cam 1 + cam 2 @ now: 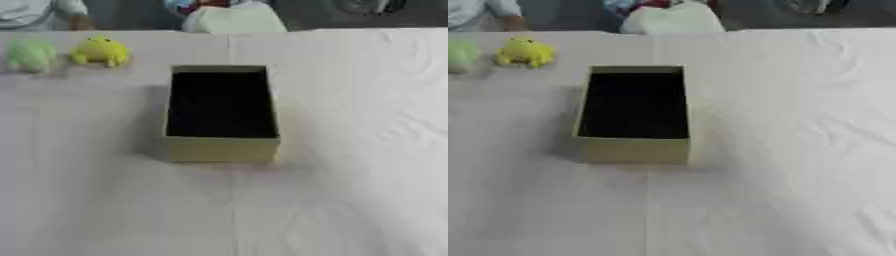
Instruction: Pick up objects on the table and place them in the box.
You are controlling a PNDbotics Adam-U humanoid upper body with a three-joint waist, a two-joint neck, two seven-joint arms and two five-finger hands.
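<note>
**Two toys at the far left corner, box standing open at centre**

On the white cloth-covered table (350, 150), the left eye view shows you everything the task needs, but neither of your hands; both are out of view, so their fingers cannot be judged. The yellow-green rectangular cardboard box (221, 150) sits near the middle of the table, open side up, long axis running away from you. Its inside is dark and looks empty, though the shadow could hide something small. Near the far left corner, well apart from the box, sit a yellow frog-like plush toy (101, 51) and, just beside it toward the left edge, a pale green soft toy (31, 56) of the same rounded build. They stand close together, but do not touch.

Nothing appears to have gone into the box yet, so the step in hand is the first pick. Your left hand is the natural choice, since both toys lie on that side. Take the yellow toy first: it is nearer the box and leaves the green one undisturbed. Come down from above with fingers spread, so that you do not nudge its neighbour.

From the right eye view, the green toy is cut by the left border while the box (633, 150) shows its near wall squarely. Carry the toy clear over the box's left wall and release it low over the dark interior.
</note>
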